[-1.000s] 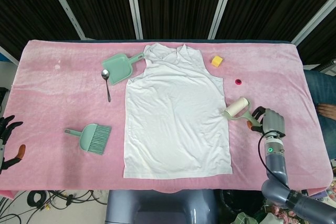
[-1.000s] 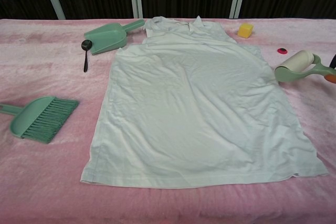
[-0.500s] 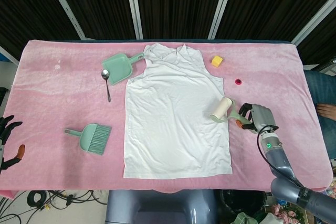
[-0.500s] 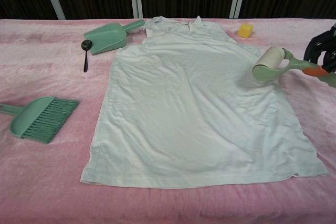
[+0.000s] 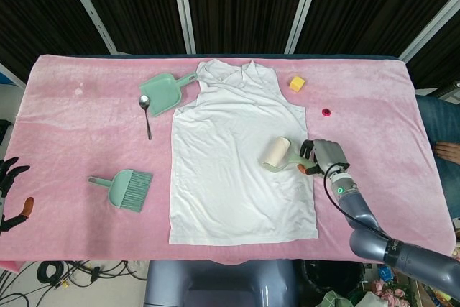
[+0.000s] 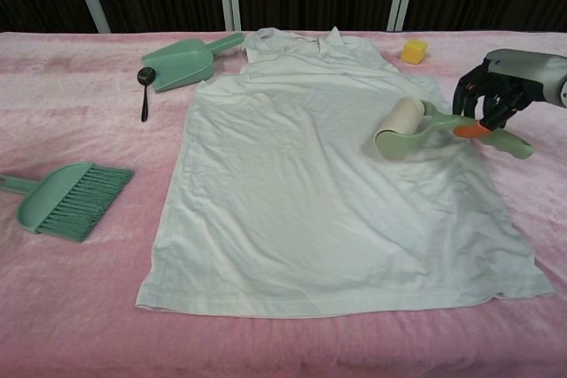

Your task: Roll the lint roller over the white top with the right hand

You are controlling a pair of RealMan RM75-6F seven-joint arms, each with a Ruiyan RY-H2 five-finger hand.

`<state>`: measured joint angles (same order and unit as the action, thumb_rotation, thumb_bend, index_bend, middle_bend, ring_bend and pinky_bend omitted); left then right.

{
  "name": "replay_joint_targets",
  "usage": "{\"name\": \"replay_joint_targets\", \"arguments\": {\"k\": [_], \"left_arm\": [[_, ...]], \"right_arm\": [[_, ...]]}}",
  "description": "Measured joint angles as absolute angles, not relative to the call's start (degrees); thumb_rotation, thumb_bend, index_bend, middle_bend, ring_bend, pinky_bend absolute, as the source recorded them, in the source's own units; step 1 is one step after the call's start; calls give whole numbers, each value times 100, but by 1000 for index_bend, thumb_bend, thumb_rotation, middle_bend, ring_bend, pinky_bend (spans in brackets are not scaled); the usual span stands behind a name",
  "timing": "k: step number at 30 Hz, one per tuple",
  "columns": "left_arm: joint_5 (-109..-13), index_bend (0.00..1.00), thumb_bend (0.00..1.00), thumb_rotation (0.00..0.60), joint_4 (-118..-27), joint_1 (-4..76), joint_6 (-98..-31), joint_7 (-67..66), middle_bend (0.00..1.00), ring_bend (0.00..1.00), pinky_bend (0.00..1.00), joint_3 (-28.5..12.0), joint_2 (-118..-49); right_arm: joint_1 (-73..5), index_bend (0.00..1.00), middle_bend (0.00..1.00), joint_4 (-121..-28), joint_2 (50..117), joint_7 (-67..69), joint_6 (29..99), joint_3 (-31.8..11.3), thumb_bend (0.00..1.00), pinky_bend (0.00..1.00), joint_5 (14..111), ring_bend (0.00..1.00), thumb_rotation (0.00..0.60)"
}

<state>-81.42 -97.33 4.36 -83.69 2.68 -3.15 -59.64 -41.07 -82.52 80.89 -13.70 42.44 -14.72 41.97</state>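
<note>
one cream lint roller (image 6: 400, 127) with green handle, gripped by right hand (image 6: 490, 95) fingers (image 6: 471, 102), lies on white top (image 6: 319, 192).

Grey right robot hand (image 5: 325, 154) with black fingers, orange thumb tip, green wrist light, black cable, grey forearm

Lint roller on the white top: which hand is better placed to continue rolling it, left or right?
The right hand. It already grips the lint roller, whose roll rests on the white top. The left hand hangs off the table's far left edge, holding nothing.
</note>
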Motion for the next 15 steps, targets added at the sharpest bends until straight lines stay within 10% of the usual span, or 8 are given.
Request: {"name": "replay_joint_targets", "arguments": {"k": [15], "left_arm": [[-8149, 188, 427, 600, -9744, 436, -8366, 275, 79, 0, 10, -324, -5969]], "right_arm": [[-4695, 684, 612, -7885, 8518, -1725, 4045, -1333, 669, 524, 3814, 599, 600]]}}
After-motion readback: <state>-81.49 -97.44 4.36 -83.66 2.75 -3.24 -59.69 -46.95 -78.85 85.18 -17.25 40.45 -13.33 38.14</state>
